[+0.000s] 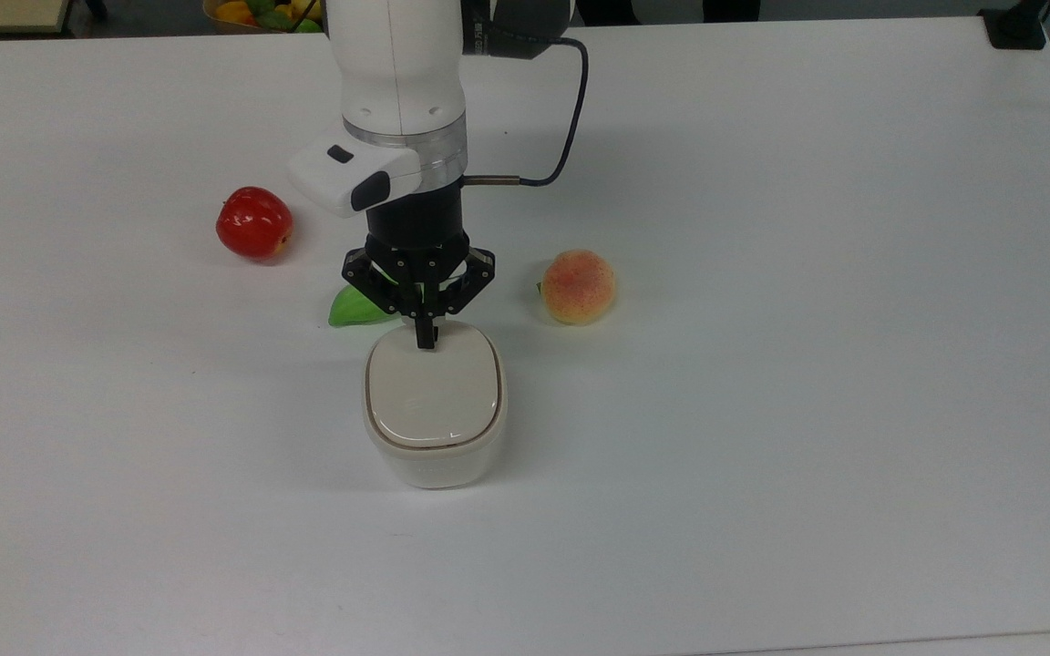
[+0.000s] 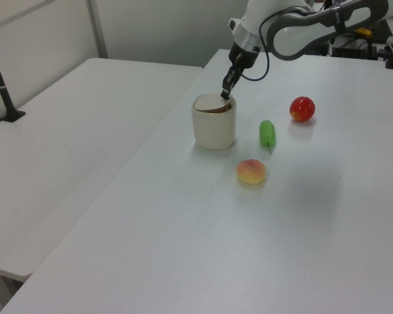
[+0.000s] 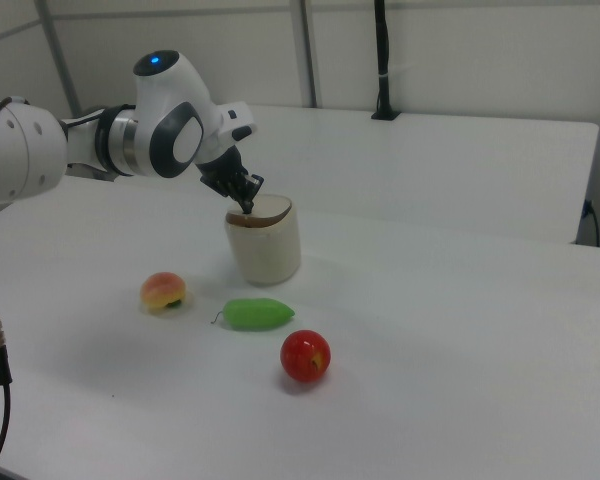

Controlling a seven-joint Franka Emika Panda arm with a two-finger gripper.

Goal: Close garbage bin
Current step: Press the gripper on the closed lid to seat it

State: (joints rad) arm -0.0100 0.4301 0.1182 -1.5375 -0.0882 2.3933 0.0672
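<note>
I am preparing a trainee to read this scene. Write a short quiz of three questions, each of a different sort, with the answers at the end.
1. True or false: the tip of the pincer is at the lid of the garbage bin.
2. In the top view, what lies to the right of the bin? A) a banana B) the peach C) a cup
3. Fill in: the apple on the table is ___ in colour.
Key: 1 true; 2 B; 3 red.

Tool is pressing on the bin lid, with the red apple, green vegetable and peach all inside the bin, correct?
Not quite. The tool is at the lid of the bin, but the apple, green vegetable and peach lie on the table beside the bin, as the top view shows.
</note>
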